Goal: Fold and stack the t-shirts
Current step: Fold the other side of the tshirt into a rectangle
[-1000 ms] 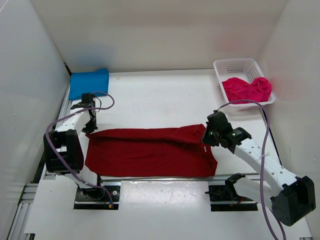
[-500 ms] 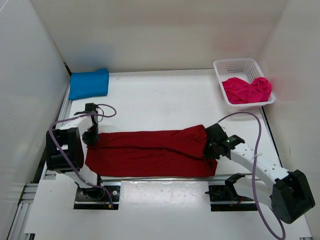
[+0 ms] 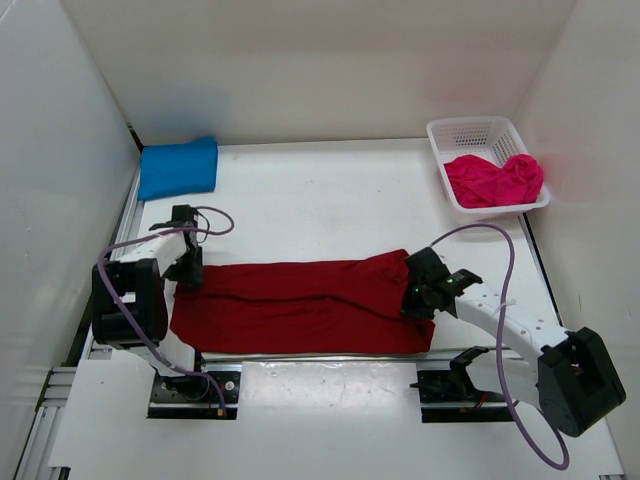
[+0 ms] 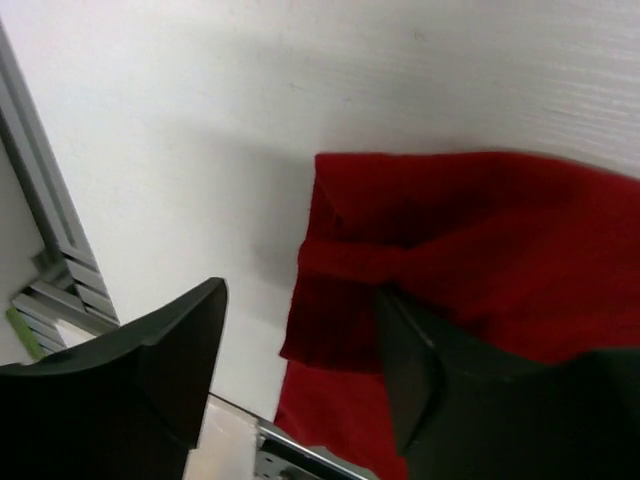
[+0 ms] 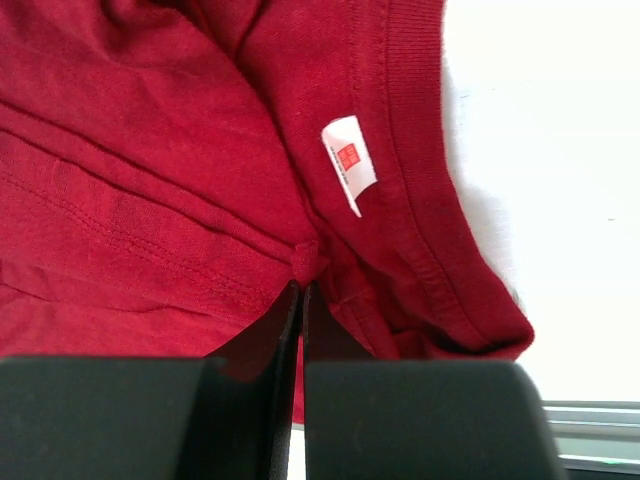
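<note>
The dark red t-shirt (image 3: 300, 305) lies folded into a long band across the near part of the table. My left gripper (image 3: 187, 270) hovers open over its left end; in the left wrist view the shirt's corner (image 4: 420, 230) lies free between and beyond the spread fingers (image 4: 160, 360). My right gripper (image 3: 415, 290) is shut on a pinch of the red shirt (image 5: 150, 150) near the collar, just below the white label (image 5: 350, 165). The folded bright blue t-shirt (image 3: 178, 167) sits at the far left. The pink t-shirt (image 3: 492, 180) lies crumpled in the basket.
A white mesh basket (image 3: 470, 125) stands at the far right corner. A metal rail (image 3: 300, 357) runs along the table's near edge and another along the left side (image 3: 125, 215). White walls enclose the table on three sides.
My left gripper has opened and let go of the red shirt's left end. The right gripper has come down and nearer, laying the shirt's far edge over.
</note>
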`<action>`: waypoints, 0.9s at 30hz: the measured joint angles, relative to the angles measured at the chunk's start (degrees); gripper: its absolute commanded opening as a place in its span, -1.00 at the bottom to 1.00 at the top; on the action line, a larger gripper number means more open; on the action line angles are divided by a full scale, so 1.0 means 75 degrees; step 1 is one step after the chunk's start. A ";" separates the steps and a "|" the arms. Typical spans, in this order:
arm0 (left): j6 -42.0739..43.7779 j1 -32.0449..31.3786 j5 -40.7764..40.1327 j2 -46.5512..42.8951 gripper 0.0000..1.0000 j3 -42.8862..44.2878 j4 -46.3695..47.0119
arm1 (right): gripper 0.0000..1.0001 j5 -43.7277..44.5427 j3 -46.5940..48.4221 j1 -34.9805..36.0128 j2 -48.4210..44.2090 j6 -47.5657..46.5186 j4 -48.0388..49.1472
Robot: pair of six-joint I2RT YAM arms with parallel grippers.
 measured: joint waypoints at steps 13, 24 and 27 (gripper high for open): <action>-0.0026 -0.4167 0.1364 -0.1513 0.34 0.3121 0.0009 | -0.99 -0.0152 -0.0015 0.0029 0.0338 0.0009 0.0274; -0.0029 -0.6438 0.5470 0.3424 0.05 0.5820 -0.0227 | -0.99 -0.0143 -0.0067 -0.0023 0.0388 0.0495 0.0367; -0.0032 -0.6551 0.5849 0.3946 0.05 0.6038 -0.0291 | -0.99 -0.0181 -0.0117 -0.0047 0.0347 0.0627 0.0423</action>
